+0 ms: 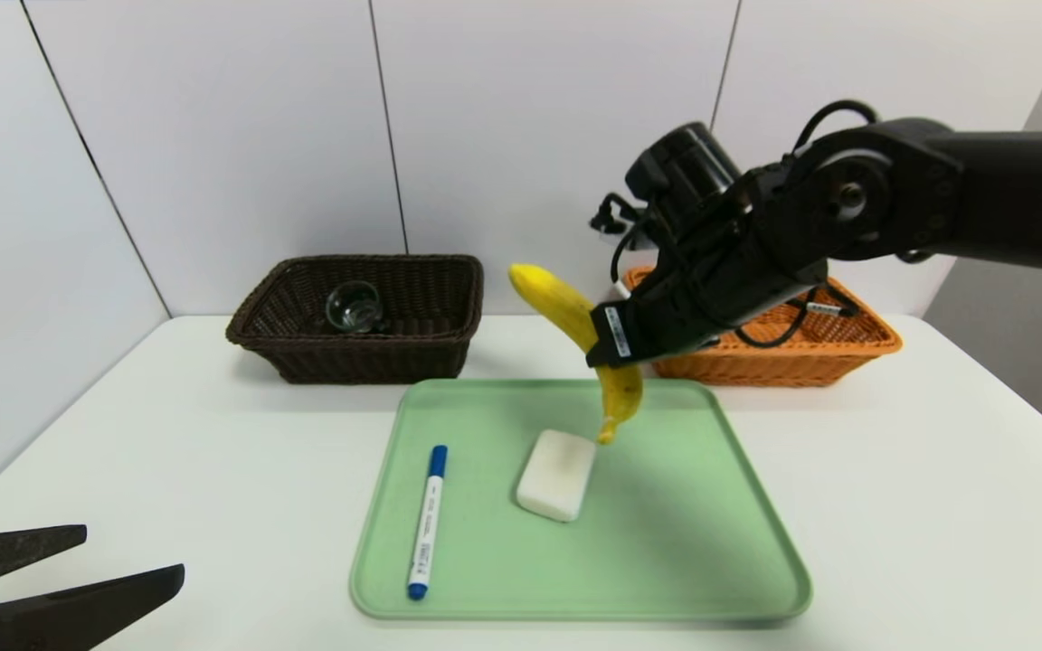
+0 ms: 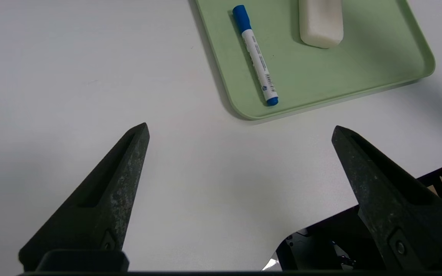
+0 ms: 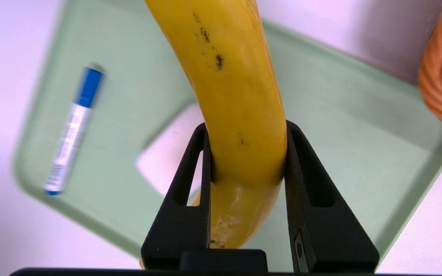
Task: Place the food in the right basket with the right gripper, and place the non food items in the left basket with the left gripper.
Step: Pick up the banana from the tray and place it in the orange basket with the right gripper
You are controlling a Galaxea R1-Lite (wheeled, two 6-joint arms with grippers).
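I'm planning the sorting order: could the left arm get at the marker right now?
Probably yes: the left tool is open beside the tray, and nothing lies over the marker or visibly blocks the way.

Glossy banana [image 1: 622, 389]; woven wicker baskets [image 1: 367, 362]

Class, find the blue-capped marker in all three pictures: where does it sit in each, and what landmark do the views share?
Head view: the marker lies in the picture's lower middle, left of centre.
Left wrist view: near the picture's top edge, a little right of centre.
Right wrist view: in the picture's left part, about mid-height.
Shared landmark: the green tray beneath the marker.
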